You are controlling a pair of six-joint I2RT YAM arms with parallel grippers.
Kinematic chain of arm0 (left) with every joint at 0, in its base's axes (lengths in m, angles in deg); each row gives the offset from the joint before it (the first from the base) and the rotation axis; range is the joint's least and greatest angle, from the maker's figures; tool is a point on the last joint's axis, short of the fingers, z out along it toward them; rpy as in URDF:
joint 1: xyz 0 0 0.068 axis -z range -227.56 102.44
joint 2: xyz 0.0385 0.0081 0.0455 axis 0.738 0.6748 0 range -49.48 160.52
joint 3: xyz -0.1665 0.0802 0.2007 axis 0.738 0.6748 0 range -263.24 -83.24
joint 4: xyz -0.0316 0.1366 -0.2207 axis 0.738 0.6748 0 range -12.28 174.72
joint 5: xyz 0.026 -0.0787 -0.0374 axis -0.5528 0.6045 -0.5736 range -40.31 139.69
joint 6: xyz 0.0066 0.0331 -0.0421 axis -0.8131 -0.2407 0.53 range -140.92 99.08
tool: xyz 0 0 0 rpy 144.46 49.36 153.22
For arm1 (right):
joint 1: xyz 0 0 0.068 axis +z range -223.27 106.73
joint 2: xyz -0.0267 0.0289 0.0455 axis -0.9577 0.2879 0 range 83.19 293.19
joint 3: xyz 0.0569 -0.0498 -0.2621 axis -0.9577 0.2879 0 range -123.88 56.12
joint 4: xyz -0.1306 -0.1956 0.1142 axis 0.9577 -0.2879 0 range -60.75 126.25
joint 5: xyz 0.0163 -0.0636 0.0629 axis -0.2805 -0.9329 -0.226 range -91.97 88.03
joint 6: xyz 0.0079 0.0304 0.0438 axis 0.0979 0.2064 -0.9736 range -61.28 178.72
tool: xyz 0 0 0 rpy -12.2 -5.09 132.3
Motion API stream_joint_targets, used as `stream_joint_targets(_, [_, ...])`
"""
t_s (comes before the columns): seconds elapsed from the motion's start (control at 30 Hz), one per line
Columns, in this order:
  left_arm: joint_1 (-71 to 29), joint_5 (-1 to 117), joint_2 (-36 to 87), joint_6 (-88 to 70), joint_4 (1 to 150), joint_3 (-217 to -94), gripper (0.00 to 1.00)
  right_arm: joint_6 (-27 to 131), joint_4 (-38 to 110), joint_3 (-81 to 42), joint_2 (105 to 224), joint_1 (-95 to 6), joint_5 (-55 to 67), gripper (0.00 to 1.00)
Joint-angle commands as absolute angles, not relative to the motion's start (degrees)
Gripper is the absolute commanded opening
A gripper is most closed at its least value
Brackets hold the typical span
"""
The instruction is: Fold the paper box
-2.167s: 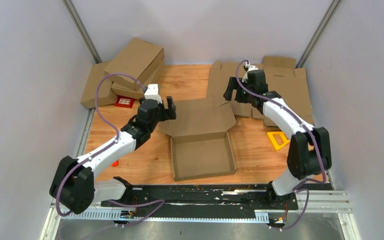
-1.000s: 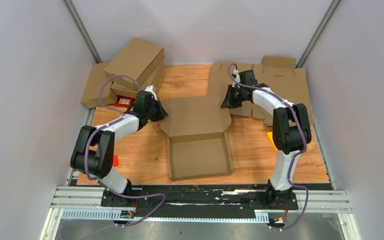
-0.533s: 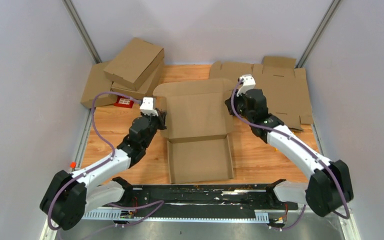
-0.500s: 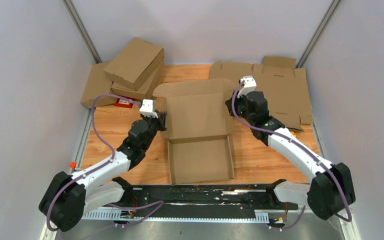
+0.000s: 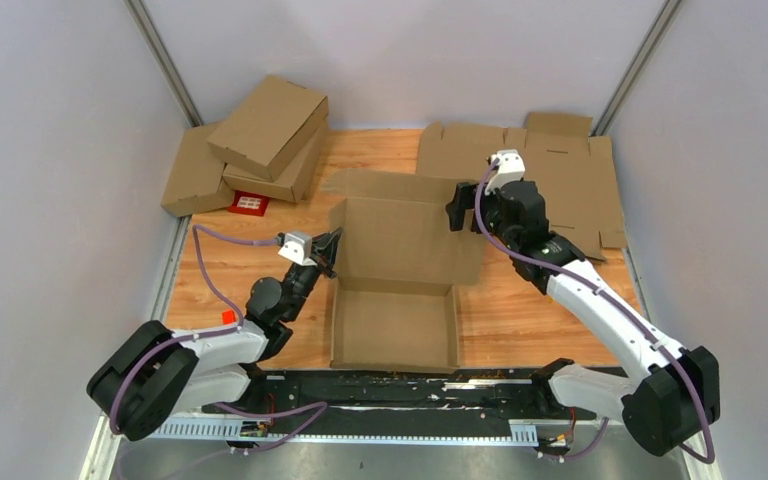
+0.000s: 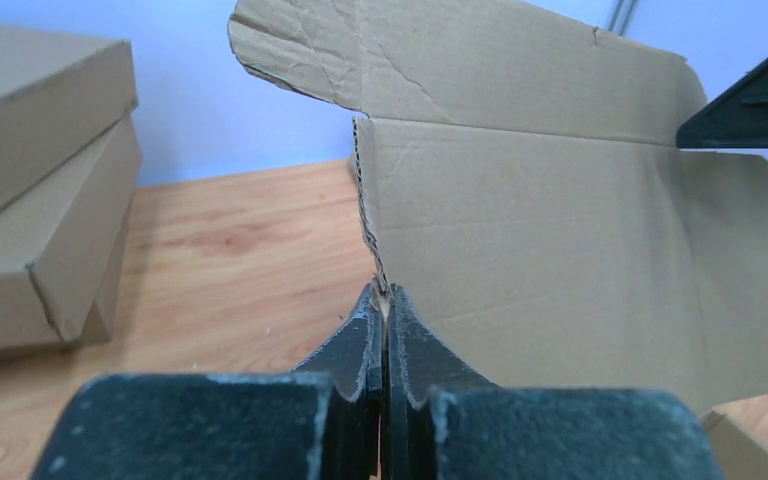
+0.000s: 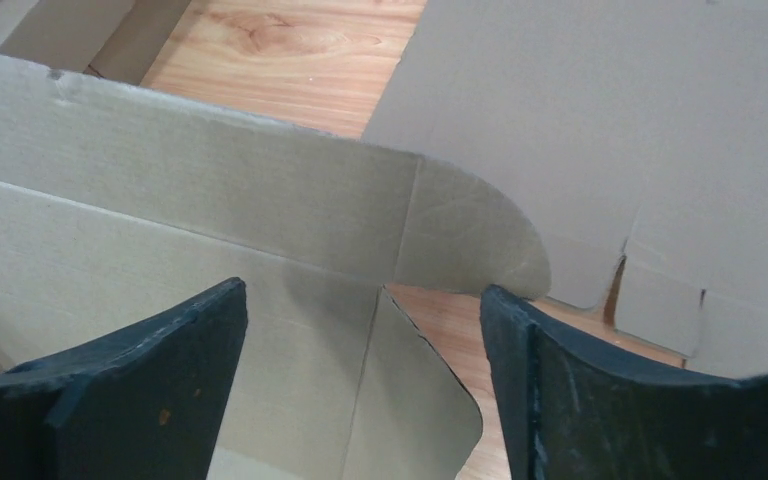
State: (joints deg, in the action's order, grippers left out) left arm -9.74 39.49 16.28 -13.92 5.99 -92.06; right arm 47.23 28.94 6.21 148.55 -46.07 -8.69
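While its shallow bottom half lies flat on the wooden surface [image 5: 520, 310] at about 6 o'clock, close to the arm bases, the paper box [image 5: 395, 328] has its lid [image 5: 405, 240] standing raised, hinged on the far wall. Bottom half is open, side walls up, inside bare. Lid's front flap runs along its top edge, bent back toward 12 o'clock. Rounded side flaps show at the lid's sides.

Left wrist view: lid [image 6: 560, 230] fills the right side, inner face to camera. Its corrugated left edge runs straight down into the left tool [image 6: 384, 305], whose fingers are pressed together on that edge, low down. Top view: left tool [image 5: 326, 253] sits at the lid's 9 o'clock side, with its arm lying low and reaching in from 7 o'clock.

Right tool [image 5: 458, 212] is at the lid's upper right corner, 3 o'clock side of the box, arm coming up from 5 o'clock. Right wrist view: right tool [image 7: 360, 290] has its fingers spread wide. The lid's top flap and a rounded corner flap lie ahead of and between them. Cannot tell whether either finger touches the card.

Closed boxes [image 5: 265, 130], same brown, are stacked at 10 to 11 o'clock by the back corner. A red card [image 5: 250, 203] is just beside them on the near side. Flat cardboard blanks [image 5: 560, 170] lie at 1 o'clock beyond the right tool, also seen in the right wrist view [image 7: 660, 150]. A small red-orange bit [image 5: 228, 317] sits at 8 o'clock by the left arm.
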Motion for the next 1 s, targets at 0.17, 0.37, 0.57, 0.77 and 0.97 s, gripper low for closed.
stream_joint_targets(0.17, [-9.3,43.9,14.2,-17.3,-2.1,-92.4,0.00,50.0,13.9,-7.0,146.7,-46.1,-9.2,0.94])
stream_joint_targets(0.37, [-9.3,43.8,13.7,-17.1,-2.0,-92.1,0.00,51.2,1.4,-15.1,150.1,-46.1,-10.4,0.94])
stream_joint_targets(0.57, [-9.3,43.2,13.5,-16.8,-1.4,-92.2,0.00,50.2,-3.1,-11.0,147.2,-46.5,-14.3,0.96])
stream_joint_targets(0.77, [-9.3,43.4,13.8,-16.4,-1.6,-92.1,0.00,46.6,1.3,-2.5,143.9,-52.2,-6.4,0.94])
stream_joint_targets(0.97, [-9.3,43.4,14.1,-16.3,-1.5,-92.2,0.00,44.6,10.2,-0.2,144.7,-55.0,6.1,0.76])
